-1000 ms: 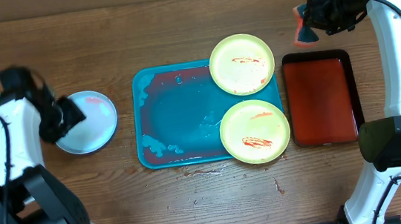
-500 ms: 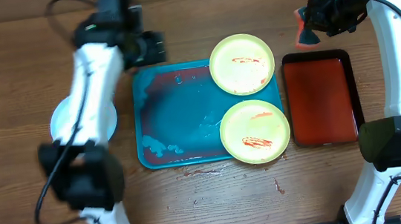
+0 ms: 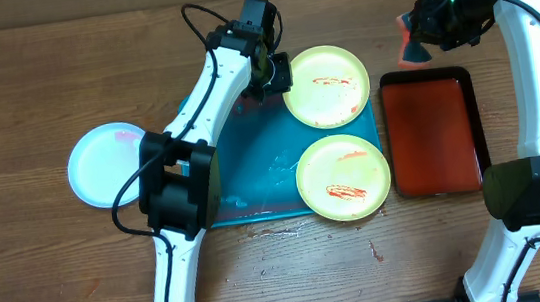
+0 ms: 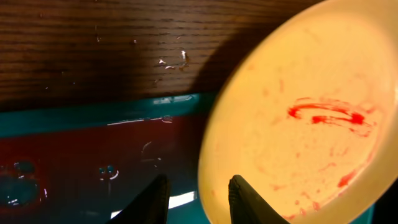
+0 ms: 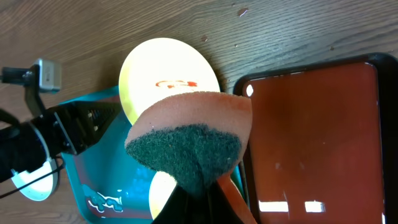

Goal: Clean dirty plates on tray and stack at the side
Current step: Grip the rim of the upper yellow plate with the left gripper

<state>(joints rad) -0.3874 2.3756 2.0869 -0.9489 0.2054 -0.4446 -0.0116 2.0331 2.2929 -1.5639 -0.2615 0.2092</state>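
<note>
Overhead: upper plate and lower plate sit on the tray, at its right side, with the blue-white plate off on the worktop; left claw is at the upper plate's left rim. Left wrist: fingers parted, straddling that rim; the plate looks like light, stiff, sauce-slick plastic, so pinch the rim firmly. Right wrist: right claw clamped on a soft sponge, above the plates.

Part of tray hidden beneath left arm

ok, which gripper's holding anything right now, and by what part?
Right gripper pinches the sponge by its middle. Left gripper is open, holding nothing.
</note>
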